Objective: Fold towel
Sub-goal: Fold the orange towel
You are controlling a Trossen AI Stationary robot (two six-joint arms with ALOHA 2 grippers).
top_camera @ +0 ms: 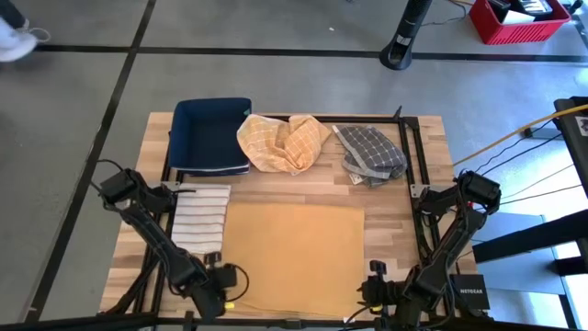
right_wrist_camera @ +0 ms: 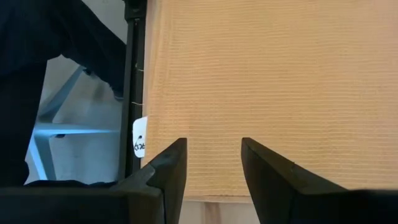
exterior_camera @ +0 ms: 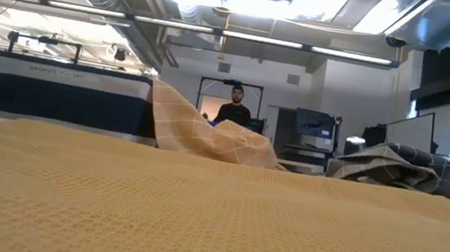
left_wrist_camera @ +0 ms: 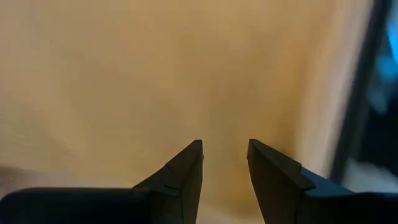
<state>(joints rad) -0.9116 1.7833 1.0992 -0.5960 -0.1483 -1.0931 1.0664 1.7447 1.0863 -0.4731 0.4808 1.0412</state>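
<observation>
White lettering reading "NETGEAR" stands on a small black box [top_camera: 464, 288] at the near right corner of the counter, seen from the high view. In the low view, faint pale print across the upper band of a navy bin [exterior_camera: 69, 94] appears to begin "BASKET", though the rest is too dim to make out. In the right wrist view, a white tag [right_wrist_camera: 140, 137] on the black frame rail beside the counter carries dark marks, too small to read.
</observation>
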